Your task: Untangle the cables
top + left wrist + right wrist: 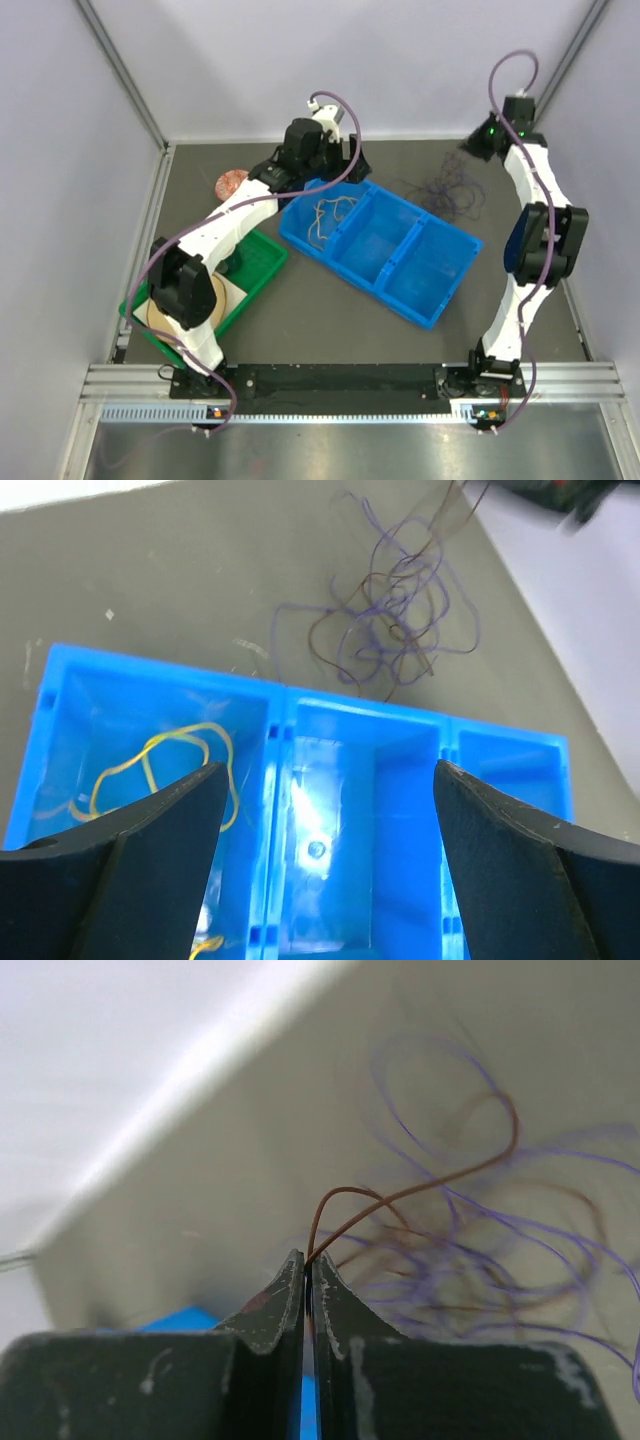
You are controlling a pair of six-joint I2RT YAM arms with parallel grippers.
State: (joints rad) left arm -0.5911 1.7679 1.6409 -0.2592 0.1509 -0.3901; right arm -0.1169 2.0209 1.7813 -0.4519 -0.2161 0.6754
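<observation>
The cables split into two groups. A loose tangle of purple and brown cables lies on the grey table behind the blue bin. Cream-yellow cables lie in the bin's left compartment. My left gripper hangs open above the bin's middle compartment, holding nothing. At the back right, my right gripper is shut on a brown cable. That cable arcs from the fingertips into the purple tangle.
The blue bin has three compartments and sits diagonally mid-table. A green tray at the left holds a pale round disc under the left arm. A reddish round object lies at the back left. Walls enclose the table at the back and both sides.
</observation>
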